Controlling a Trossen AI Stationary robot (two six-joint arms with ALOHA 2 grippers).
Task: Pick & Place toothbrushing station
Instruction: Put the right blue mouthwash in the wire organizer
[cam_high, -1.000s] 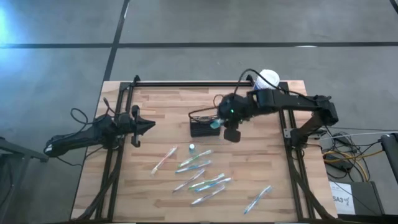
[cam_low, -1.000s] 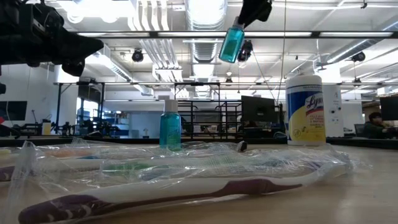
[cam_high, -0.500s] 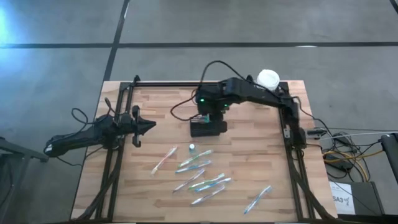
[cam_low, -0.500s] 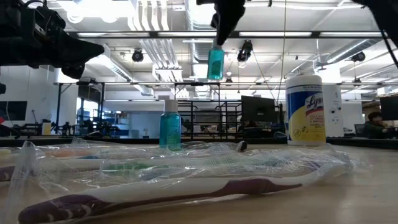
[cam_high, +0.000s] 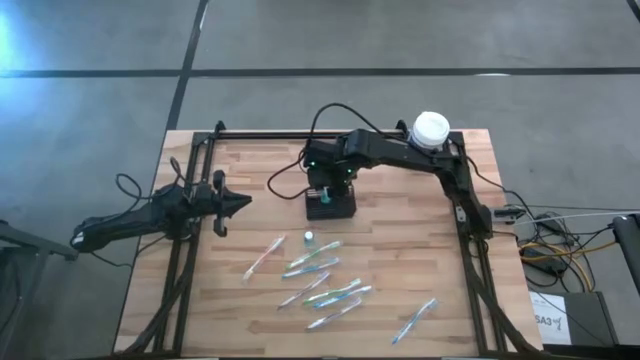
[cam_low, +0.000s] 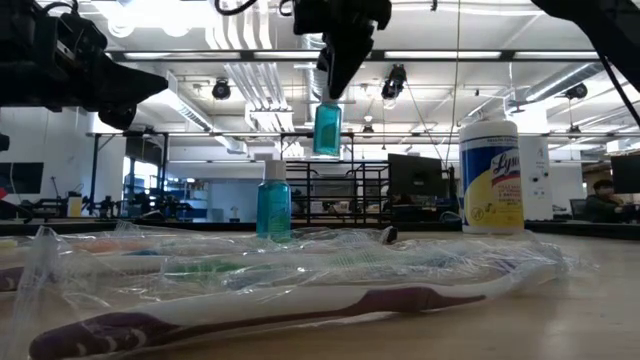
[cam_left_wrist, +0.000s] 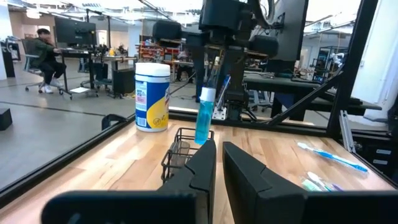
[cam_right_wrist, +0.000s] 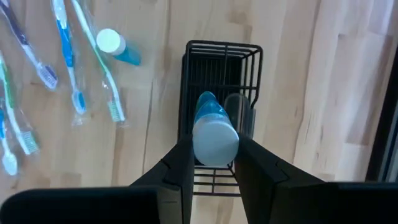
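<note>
since the earlier frame the right pincer (cam_right_wrist: 208, 163) has carried a small blue bottle (cam_right_wrist: 211, 127) leftward, to directly above the black mesh caddy (cam_high: 330, 202). fingers clamped on the bottle near its white cap. caddy sits near the surface's far edge, about mid-width. step in hand: placing. next move, by judgement: straight descent, then release. left pincer (cam_high: 240, 203) waits, closed, by the left edge.

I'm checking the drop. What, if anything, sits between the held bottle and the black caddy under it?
Nothing visible. The right gripper holds the blue bottle above the caddy, where a clear container already stands.
</note>
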